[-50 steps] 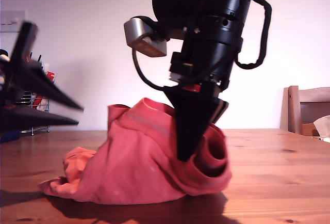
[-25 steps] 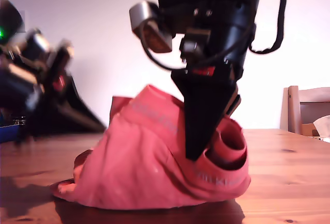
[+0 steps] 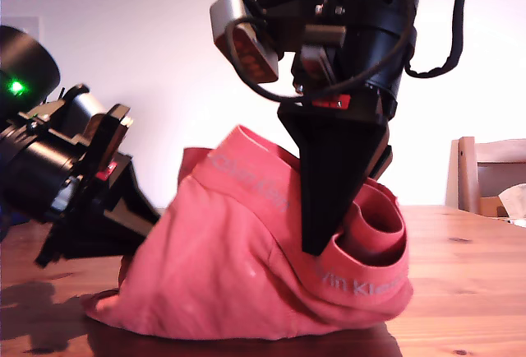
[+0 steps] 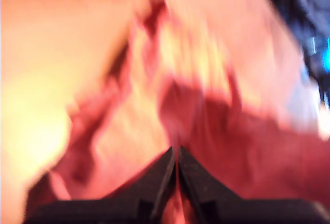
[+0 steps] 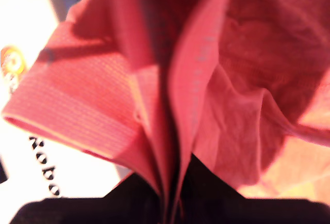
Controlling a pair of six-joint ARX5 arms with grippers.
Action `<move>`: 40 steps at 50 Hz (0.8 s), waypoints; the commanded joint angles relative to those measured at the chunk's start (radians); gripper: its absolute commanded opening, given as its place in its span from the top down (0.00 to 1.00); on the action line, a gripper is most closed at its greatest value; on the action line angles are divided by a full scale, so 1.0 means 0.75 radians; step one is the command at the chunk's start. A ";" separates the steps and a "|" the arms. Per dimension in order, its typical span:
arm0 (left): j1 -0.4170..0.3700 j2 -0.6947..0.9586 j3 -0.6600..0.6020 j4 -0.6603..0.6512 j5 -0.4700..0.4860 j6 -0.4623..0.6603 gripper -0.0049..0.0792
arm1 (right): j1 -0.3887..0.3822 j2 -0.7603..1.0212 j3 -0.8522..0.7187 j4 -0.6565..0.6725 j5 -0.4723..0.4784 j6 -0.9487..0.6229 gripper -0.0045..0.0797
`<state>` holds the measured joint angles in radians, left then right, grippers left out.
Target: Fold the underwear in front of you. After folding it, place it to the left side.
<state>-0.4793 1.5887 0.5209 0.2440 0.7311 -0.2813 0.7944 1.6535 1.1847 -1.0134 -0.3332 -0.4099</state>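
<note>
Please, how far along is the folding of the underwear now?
Done: no finished fold shows; the underwear is a bunched heap on the table. In hand: my second gripper holds its waistband pinched and raised; my first gripper is at the cloth, but that view is blurred. Left: fold it flat and set it aside.

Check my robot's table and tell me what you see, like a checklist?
surface: wooden table, bare where it shows.
job's things: the underwear is coral red, lifted into a heap, lower edge on the table, not yet folded flat.
clutter: a white item with "Robo" lettering beside the underwear.
grippers: my second gripper is shut on the underwear's waistband and holds it up; my first gripper is at the cloth's edge on the exterior view's left, jaws together, too blurred to tell if it pinches cloth.
cables: black cable loops beside the second arm, off the cloth.
surroundings: pale wall; wooden chair at the exterior view's right.
</note>
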 commanded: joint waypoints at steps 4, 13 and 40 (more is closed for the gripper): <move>-0.046 0.031 -0.005 -0.060 0.032 0.076 0.97 | 0.010 -0.014 -0.022 -0.008 -0.012 -0.003 0.96; -0.069 0.031 -0.005 -0.205 0.042 0.180 0.97 | 0.001 -0.014 -0.015 -0.041 -0.062 -0.008 0.96; -0.091 0.031 -0.005 -0.343 0.071 0.273 0.97 | -0.102 -0.006 0.076 0.198 -0.064 -0.068 0.96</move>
<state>-0.5381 1.5997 0.5209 -0.0143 0.7788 -0.0891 0.7143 1.6531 1.2369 -0.8734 -0.3790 -0.4458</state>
